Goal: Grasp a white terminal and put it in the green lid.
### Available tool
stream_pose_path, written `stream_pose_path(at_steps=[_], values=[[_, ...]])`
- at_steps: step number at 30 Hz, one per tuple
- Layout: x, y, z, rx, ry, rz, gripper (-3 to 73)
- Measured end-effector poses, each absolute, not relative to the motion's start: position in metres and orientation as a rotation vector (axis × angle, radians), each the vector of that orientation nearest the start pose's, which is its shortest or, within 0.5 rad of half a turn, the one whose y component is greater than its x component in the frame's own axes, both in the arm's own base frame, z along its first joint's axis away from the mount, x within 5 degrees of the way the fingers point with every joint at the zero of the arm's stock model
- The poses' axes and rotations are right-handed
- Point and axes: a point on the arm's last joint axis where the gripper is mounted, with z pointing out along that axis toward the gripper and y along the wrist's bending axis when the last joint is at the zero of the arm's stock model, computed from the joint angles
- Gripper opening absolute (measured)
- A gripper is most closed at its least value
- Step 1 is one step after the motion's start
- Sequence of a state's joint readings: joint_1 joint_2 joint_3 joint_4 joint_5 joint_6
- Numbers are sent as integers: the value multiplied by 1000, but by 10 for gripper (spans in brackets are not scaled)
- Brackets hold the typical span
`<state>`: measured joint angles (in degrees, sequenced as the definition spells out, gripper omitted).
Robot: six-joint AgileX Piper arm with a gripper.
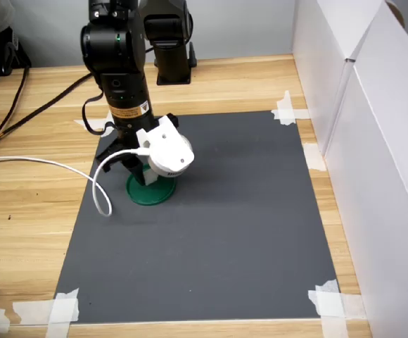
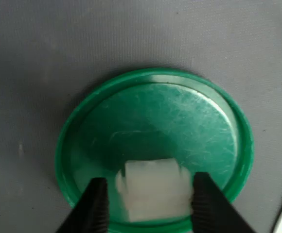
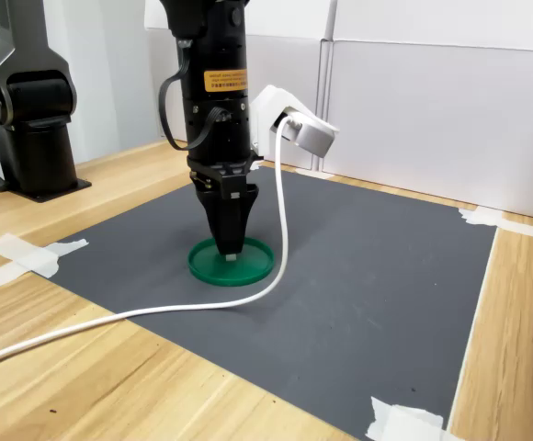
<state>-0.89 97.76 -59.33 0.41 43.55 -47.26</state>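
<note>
The green lid [image 2: 180, 111] lies flat on the dark grey mat, left of centre in the first exterior view [image 1: 139, 193]. My gripper [image 2: 150, 206] points straight down over the lid's inside [image 3: 257, 262]. Its two black fingers [image 2: 98, 206] are opening around the white terminal [image 2: 153, 189], a small ridged white block that is inside the lid. In the second exterior view the terminal [image 3: 232, 257] shows as a white speck at the gripper's [image 3: 232, 246] tip. In the first exterior view the white wrist camera [image 1: 165, 149] hides one fingertip.
The grey mat [image 1: 246, 232] is taped to a wooden table at its corners [image 1: 330, 301]. A white cable [image 3: 156, 310] loops from the wrist across the mat's edge. White foam walls [image 1: 373, 141] stand on the first exterior view's right. My own arm's black base [image 3: 29, 119] stands at the back.
</note>
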Motion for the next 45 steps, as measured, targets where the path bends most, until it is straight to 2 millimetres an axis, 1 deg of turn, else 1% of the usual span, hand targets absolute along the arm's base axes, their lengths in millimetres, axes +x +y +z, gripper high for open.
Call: stream_pose_path(at_steps=[2, 5, 8, 10, 12, 13, 16, 18, 20, 22, 24, 27, 30, 34, 36, 40, 43, 45], values=[[318, -5, 189, -1147, 2694, -130, 472], [317, -4, 198, -1129, 2666, -142, 473], [314, -3, 215, -1083, 2609, -156, 470], [310, -2, 231, -1046, 2554, -172, 446], [305, -1, 247, -1013, 2495, -194, 397], [302, -1, 257, -993, 2462, -205, 358], [289, 1, 286, -932, 2361, -228, 219], [278, 3, 305, -885, 2295, -226, 112], [267, 5, 322, -841, 2232, -221, 33], [252, 7, 341, -793, 2162, -208, 1], [236, 9, 358, -743, 2098, -193, -9], [209, 11, 373, -646, 2013, -177, -14], [177, 8, 375, -501, 1931, -161, -14], [137, -1, 363, -252, 1820, -141, -15], [118, -4, 350, -167, 1785, -143, -15], [87, -5, 321, -96, 1768, -166, -15], [70, -4, 300, -63, 1773, -184, -15], [64, -3, 288, -51, 1780, -194, -15]])
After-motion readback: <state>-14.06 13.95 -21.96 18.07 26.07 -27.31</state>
